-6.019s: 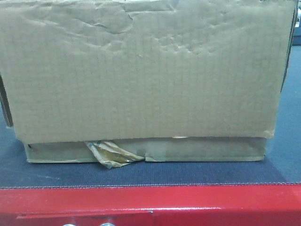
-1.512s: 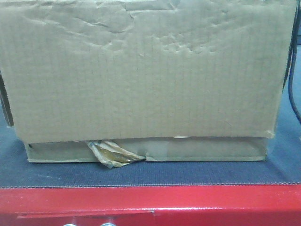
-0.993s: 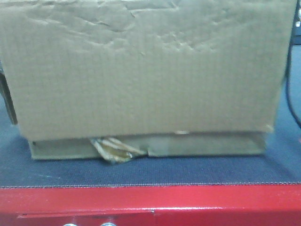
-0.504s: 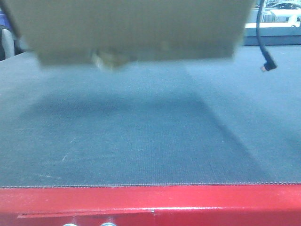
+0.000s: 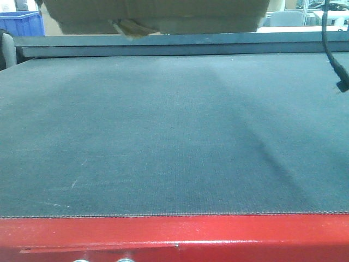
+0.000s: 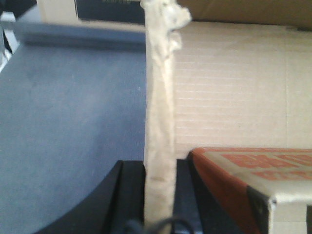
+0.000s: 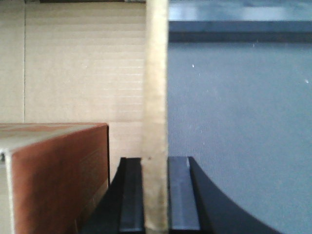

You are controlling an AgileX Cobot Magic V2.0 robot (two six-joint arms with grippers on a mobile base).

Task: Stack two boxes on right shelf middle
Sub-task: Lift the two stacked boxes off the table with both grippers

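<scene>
Box (image 5: pixel 155 11): brown corrugated cardboard, located above the far end of the platform (image 5: pixel 163 136) and clear of its grey felt. In the front view only the bottom strip of the box shows, at the top edge. A crumpled tape scrap (image 5: pixel 130 28) hangs from the left part of the box's underside and does not touch the platform. The near border of the platform is a red edge (image 5: pixel 174 234). The left gripper (image 6: pixel 159 195) has its black fingers (image 6: pixel 129 195) closed tight on an upright wall (image 6: pixel 159 97) of the box, with no gap visible between fingers and cardboard. The top of this wall is crumpled. The platform lies on the outer side of this wall and the box floor on the inner side. The right gripper (image 7: pixel 156 195) is clamped in the same manner on another upright wall of the box, again with the platform on the outer side. A printed carton (image 6: pixel 243 165) with orange-red faces sits on the inner side of each gripped wall, near the fingers. Whether it touches either wall cannot be told. Beyond the platform's far left corner stands a blue bin (image 5: pixel 22 23). A black cable (image 5: pixel 329 43) hangs above the platform's far right corner, its end clear of the felt.
</scene>
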